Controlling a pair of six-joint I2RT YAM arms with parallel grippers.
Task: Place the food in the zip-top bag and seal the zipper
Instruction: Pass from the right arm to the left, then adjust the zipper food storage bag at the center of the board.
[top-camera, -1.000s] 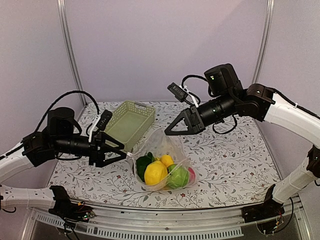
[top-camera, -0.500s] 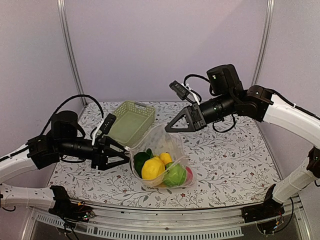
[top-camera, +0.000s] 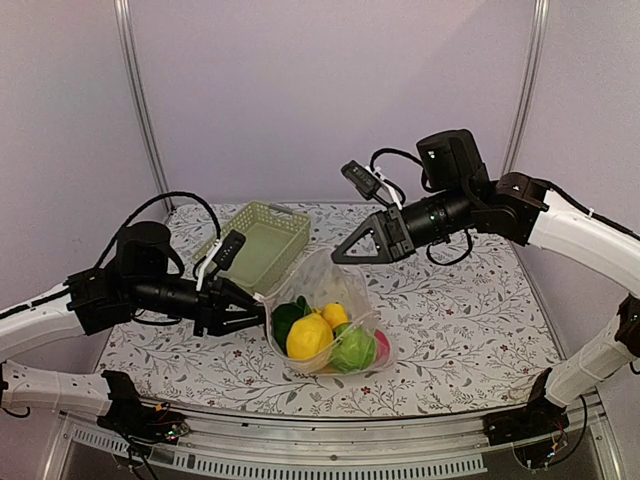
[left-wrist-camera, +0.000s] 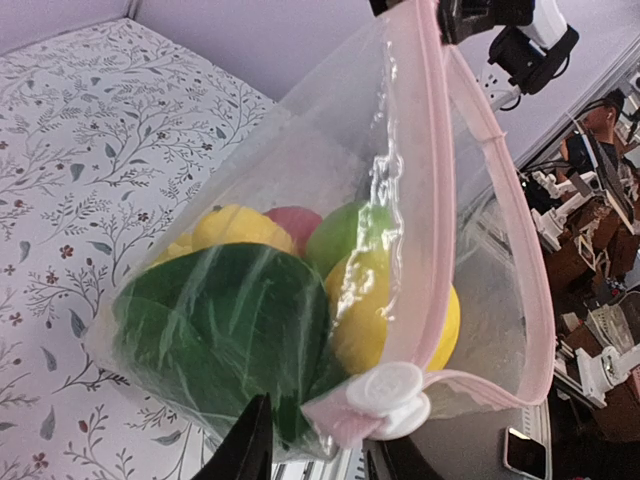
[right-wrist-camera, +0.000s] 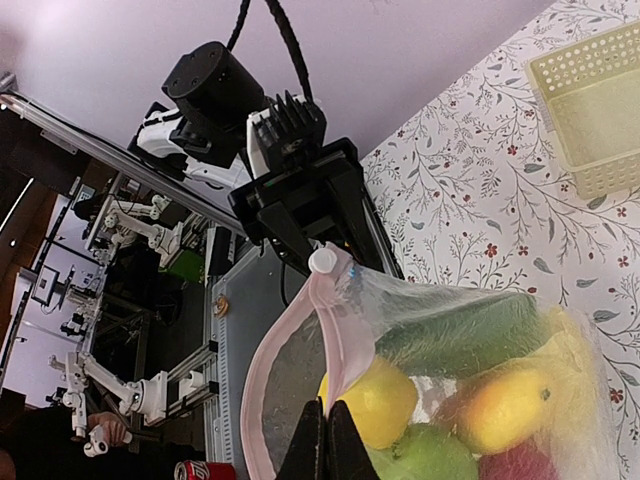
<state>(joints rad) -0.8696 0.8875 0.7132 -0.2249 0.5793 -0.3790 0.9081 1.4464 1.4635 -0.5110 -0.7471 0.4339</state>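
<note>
While in right gripper (right-wrist-camera: 326, 408), pink zipper (right-wrist-camera: 340, 340)

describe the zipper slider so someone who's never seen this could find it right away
On the flower-patterned table, find the clear bag of toy food at the centre and follow the pink zip strip along its mouth. At the strip's end nearest the left arm's fingers sits the slider: a small round white tab, the only white piece on the pink strip.
</note>
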